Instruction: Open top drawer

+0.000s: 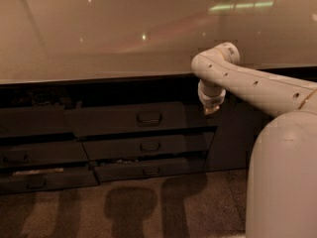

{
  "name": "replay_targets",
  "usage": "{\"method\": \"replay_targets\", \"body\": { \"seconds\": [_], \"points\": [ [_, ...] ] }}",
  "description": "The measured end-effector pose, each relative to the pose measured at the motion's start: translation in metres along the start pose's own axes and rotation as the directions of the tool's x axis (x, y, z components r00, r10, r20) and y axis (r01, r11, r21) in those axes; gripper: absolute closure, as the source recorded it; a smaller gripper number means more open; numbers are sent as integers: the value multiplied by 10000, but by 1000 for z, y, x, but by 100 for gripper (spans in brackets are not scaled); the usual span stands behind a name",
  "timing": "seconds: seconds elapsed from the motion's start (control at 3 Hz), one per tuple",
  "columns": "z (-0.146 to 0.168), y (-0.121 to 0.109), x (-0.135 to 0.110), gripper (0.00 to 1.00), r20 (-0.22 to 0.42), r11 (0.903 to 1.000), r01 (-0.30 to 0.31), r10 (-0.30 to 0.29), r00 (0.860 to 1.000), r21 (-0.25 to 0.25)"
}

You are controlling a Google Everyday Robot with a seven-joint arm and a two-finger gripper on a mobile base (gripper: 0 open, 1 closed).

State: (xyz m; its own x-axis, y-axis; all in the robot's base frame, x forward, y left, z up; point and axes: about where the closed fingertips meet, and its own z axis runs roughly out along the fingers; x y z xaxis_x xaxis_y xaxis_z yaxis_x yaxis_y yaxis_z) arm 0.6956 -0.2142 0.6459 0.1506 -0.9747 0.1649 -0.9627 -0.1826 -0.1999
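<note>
The top drawer (119, 120) is the widest dark grey front under the counter, with a small loop handle (149, 117) at its centre. It stands out from the cabinet face, with a dark gap above it. My gripper (211, 109) hangs from the white arm at the right end of the drawer's front, at about the height of the handle and well to its right. It touches the drawer's front.
Two narrower dark drawer fronts (148, 146) (151, 170) sit below, also pulled out in steps. More dark drawers (34, 155) are at the left. A pale glossy countertop (109, 38) overhangs above. A plain dark cabinet door (237, 133) is behind the arm. My white body (282, 182) fills the lower right.
</note>
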Motion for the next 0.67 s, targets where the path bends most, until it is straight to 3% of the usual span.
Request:
{"method": "replay_targets", "body": {
  "seconds": [0.67],
  "points": [
    [-3, 10, -2, 100, -33, 10000, 68, -68, 10000, -22]
  ]
}}
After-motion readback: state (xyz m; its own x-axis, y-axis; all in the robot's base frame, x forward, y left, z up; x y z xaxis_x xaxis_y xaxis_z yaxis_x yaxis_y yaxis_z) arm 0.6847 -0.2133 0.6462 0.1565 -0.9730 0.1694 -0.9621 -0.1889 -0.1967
